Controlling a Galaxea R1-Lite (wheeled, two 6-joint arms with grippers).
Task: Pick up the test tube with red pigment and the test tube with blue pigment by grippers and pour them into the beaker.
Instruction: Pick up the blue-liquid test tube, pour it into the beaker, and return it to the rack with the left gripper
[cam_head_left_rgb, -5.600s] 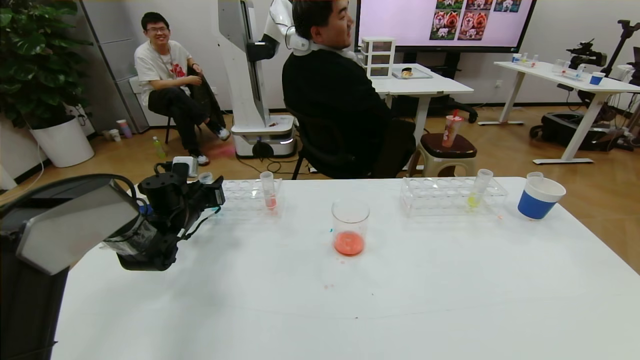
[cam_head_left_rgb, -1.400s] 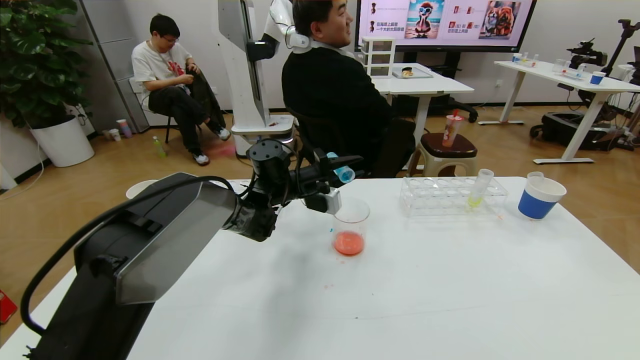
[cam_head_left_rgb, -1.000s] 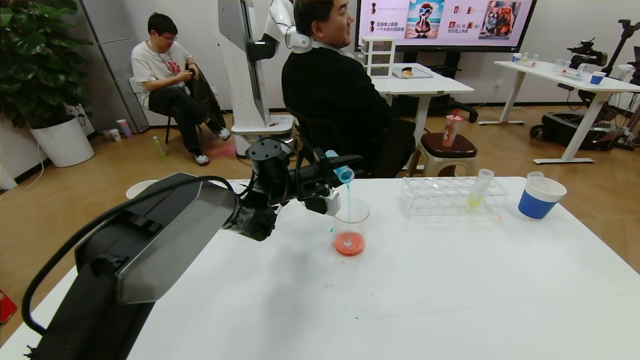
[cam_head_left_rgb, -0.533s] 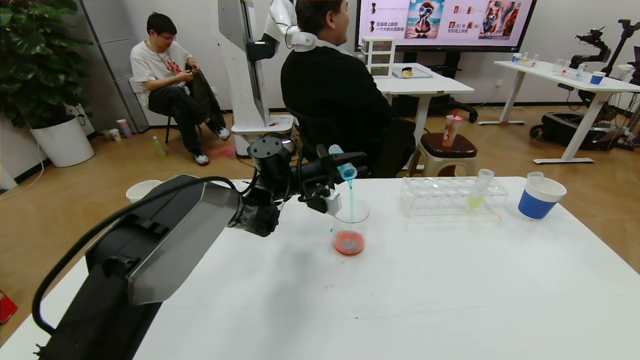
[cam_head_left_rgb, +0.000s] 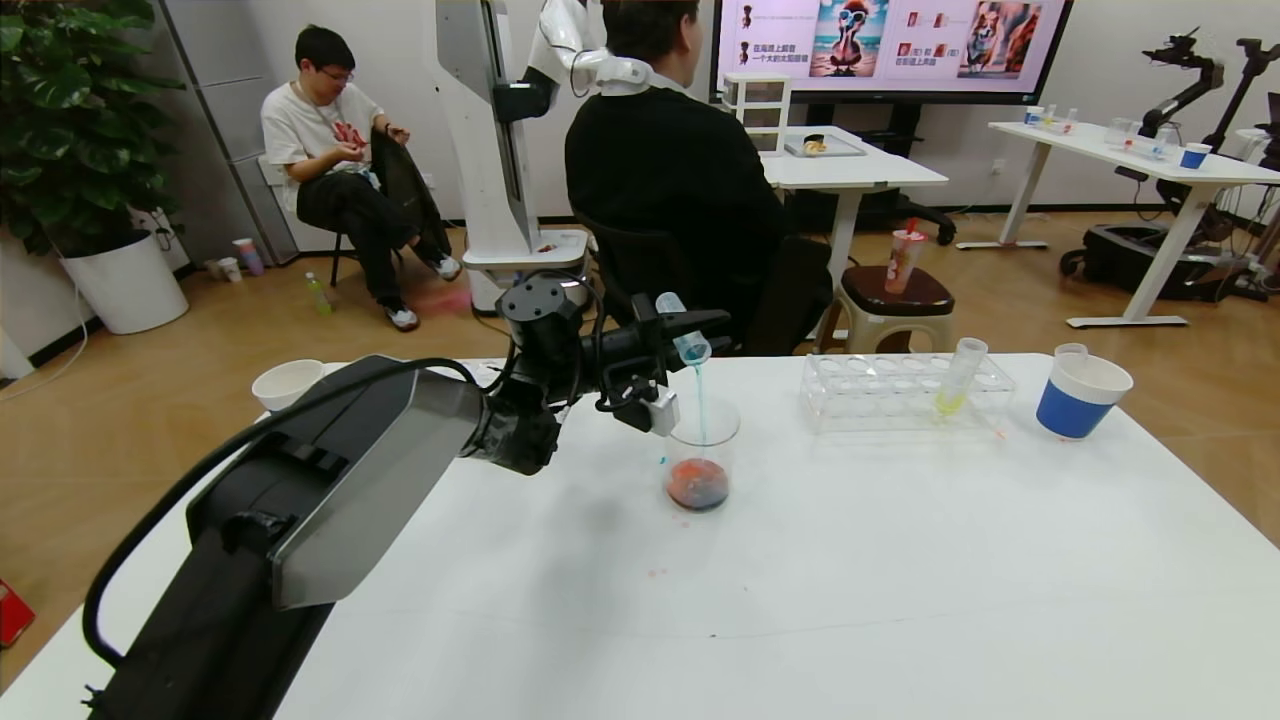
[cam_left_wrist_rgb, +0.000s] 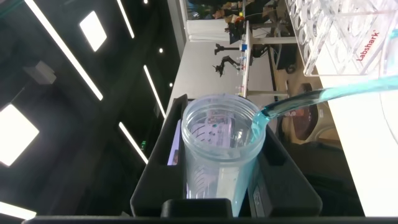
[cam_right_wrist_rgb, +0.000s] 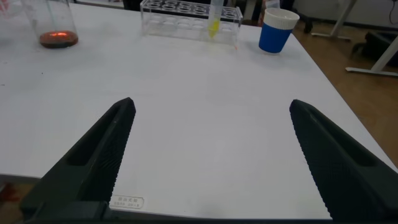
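Observation:
My left gripper (cam_head_left_rgb: 688, 330) is shut on the test tube with blue pigment (cam_head_left_rgb: 683, 335) and holds it tilted, mouth down, above the beaker (cam_head_left_rgb: 701, 450). A thin cyan stream (cam_head_left_rgb: 699, 400) falls from the tube into the beaker, whose red-orange liquid is turning dark. In the left wrist view the tube (cam_left_wrist_rgb: 221, 149) sits between the jaws of the left gripper (cam_left_wrist_rgb: 221, 168) and the stream leaves its rim. The test tube with red pigment is out of view. My right gripper (cam_right_wrist_rgb: 212, 104) is open and empty low over the table's near right part. The beaker (cam_right_wrist_rgb: 59, 28) stands far off in its view.
A clear rack (cam_head_left_rgb: 880, 395) with a yellow-green tube (cam_head_left_rgb: 955, 385) stands right of the beaker. A blue-and-white paper cup (cam_head_left_rgb: 1080, 395) is at the far right and a white cup (cam_head_left_rgb: 287, 382) at the far left. A seated person is behind the table.
My left gripper carried the blue tube from the left rack to above the beaker and tilted it. Blue liquid now streams out and the beaker's red liquid has darkened.

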